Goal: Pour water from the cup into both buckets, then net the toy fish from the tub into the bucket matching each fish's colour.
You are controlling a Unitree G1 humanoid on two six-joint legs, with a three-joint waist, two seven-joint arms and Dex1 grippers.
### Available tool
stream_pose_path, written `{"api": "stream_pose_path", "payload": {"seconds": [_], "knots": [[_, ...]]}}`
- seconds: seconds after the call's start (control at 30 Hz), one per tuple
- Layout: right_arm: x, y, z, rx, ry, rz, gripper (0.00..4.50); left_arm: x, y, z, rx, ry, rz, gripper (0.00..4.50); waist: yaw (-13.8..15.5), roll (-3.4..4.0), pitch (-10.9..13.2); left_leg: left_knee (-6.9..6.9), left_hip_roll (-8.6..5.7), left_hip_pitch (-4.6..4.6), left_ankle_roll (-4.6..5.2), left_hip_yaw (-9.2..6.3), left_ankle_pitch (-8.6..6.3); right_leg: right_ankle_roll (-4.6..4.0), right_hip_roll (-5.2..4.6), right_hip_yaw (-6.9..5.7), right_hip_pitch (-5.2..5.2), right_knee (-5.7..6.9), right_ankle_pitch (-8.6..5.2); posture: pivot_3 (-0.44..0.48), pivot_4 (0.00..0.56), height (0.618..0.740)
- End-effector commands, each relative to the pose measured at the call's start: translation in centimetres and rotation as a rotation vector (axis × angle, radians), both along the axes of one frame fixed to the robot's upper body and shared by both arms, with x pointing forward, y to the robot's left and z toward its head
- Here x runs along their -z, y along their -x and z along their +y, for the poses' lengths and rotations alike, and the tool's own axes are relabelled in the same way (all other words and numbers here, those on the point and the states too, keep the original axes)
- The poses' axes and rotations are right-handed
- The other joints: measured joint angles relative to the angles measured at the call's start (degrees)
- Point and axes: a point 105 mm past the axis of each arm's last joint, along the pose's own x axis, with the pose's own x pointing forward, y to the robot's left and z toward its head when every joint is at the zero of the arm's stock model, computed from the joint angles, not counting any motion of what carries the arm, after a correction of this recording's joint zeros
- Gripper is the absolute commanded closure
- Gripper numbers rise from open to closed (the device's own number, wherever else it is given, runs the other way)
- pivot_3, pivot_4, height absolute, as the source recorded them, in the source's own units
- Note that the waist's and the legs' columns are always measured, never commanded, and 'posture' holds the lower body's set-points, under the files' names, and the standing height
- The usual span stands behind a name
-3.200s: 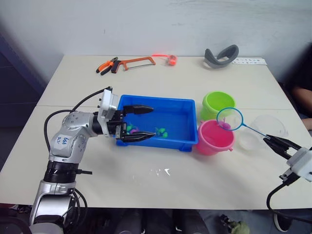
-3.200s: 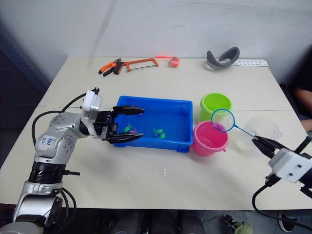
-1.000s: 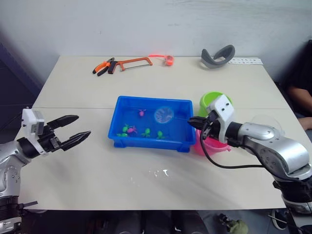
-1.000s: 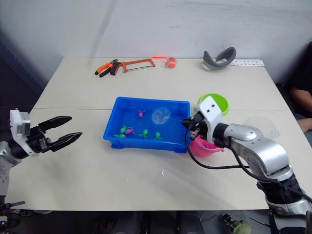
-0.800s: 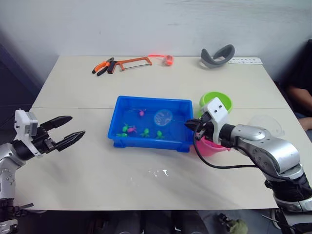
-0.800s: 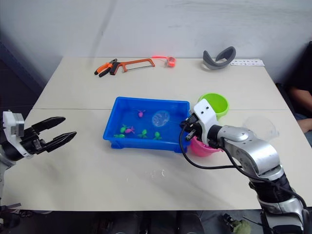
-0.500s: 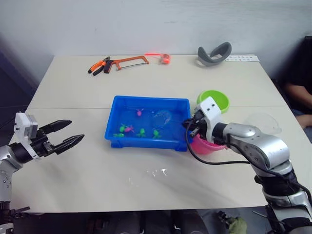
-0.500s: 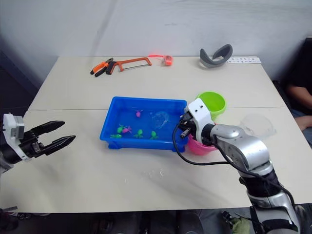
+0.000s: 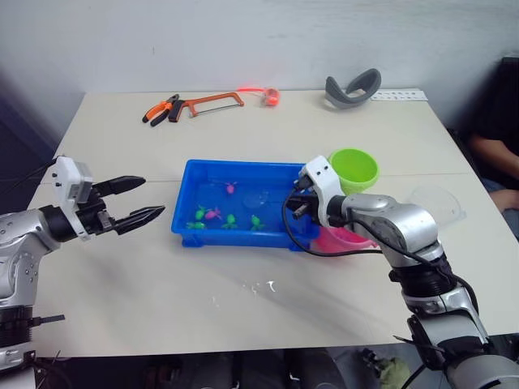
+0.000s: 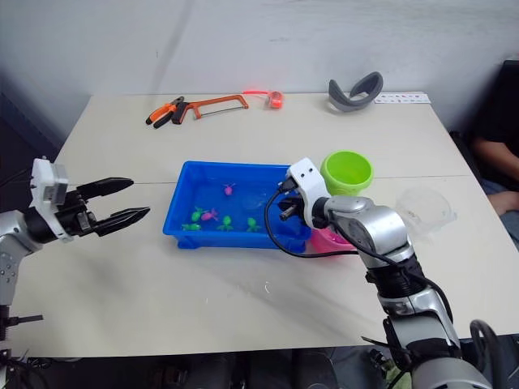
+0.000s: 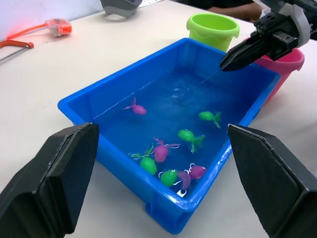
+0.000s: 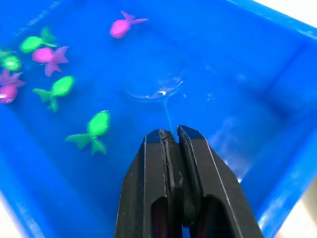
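Presently, right claw [image 12: 171, 136] is clamped on the thin blue stick handle of the round blue-rimmed mesh net [image 12: 157, 90], hoop dipped in the water of the shallow bright blue rectangular plastic tub [image 9: 195, 171] at frame centre. Tiny pink and green plastic toy fish [image 11: 171, 148] lie in the tub. Left claw [image 9: 139, 200] hovers spread wide at centre-left over the tabletop [image 9: 243, 300]. Lime green round plastic bucket [image 9: 353, 168] and pink one [image 9: 347, 239] stand right of the tub.

blue tub [image 9: 188, 228], green and pink fish [image 12: 94, 127]
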Motion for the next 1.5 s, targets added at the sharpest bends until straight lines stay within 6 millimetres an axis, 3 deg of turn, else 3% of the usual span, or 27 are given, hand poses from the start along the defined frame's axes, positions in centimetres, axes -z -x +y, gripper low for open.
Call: {"api": "stream_pose_path", "payload": {"seconds": [0.03, 0.4, 0.77, 1.03, 1.23, 1.37, 1.5], "knots": [[-1.3, -0.4, 1.3, -0.033, -0.021, -0.048, 4.50, -0.9, -0.1, -0.3, -0.001, -0.044, -0.028, 0.03, -0.14, 0.00, 0.00, -0.01, 0.00, 0.00, 0.00, 0.03, 0.00, 0.00, 0.00, 0.01, -0.02, 0.00, 0.00, 0.000, 0.150, 0.740], [-1.5, -1.0, 4.0, -0.093, -0.091, -0.056, 4.50, -0.4, -0.5, -0.8, -0.011, -0.039, -0.011, 0.03, -0.10, 0.00, 0.00, 0.00, 0.00, -0.02, -0.01, 0.01, 0.02, 0.01, 0.01, -0.01, -0.02, 0.02, 0.01, 0.000, 0.150, 0.740], [-2.7, 0.9, 3.3, -0.206, -0.207, -0.117, 4.50, -1.8, -0.7, -1.7, 0.130, -0.113, 0.039, 0.03, 0.10, -0.01, 0.00, 0.06, -0.06, -0.08, -0.01, -0.02, 0.02, 0.03, 0.02, -0.05, -0.03, 0.03, 0.02, 0.000, 0.150, 0.740], [-3.4, 2.4, 1.0, -0.230, -0.228, -0.169, 4.50, -4.1, -1.5, -0.5, 0.292, -0.232, -0.009, 0.03, 0.21, -0.01, 0.00, 0.06, -0.03, -0.08, -0.01, 0.14, 0.03, 0.04, 0.26, -0.28, -0.08, 0.01, 0.02, 0.000, 0.150, 0.740], [-4.3, 3.6, -1.4, -0.206, -0.262, -0.203, 4.50, -4.3, -2.6, -0.7, 0.359, -0.296, -0.026, 0.03, 0.29, -0.02, 0.01, 0.13, -0.05, -0.13, 0.04, 0.14, 0.05, 0.05, 0.25, -0.50, -0.09, 0.03, 0.02, 0.000, 0.150, 0.740], [-5.5, 4.8, -3.2, -0.192, -0.327, -0.252, 4.50, -5.1, -3.6, -1.4, 0.373, -0.292, -0.089, 0.03, 0.45, -0.06, 0.02, 0.14, -0.08, -0.15, 0.09, 0.13, 0.08, 0.07, 0.23, -0.59, -0.08, 0.02, 0.03, 0.000, 0.150, 0.740], [-4.7, 5.3, -3.7, -0.186, -0.305, -0.268, 4.50, -5.4, -4.2, -2.2, 0.392, -0.252, -0.089, 0.03, 0.53, -0.10, 0.03, 0.17, -0.12, -0.17, 0.15, 0.12, 0.10, 0.13, 0.21, -0.62, -0.08, 0.03, 0.07, 0.000, 0.150, 0.740]]}}
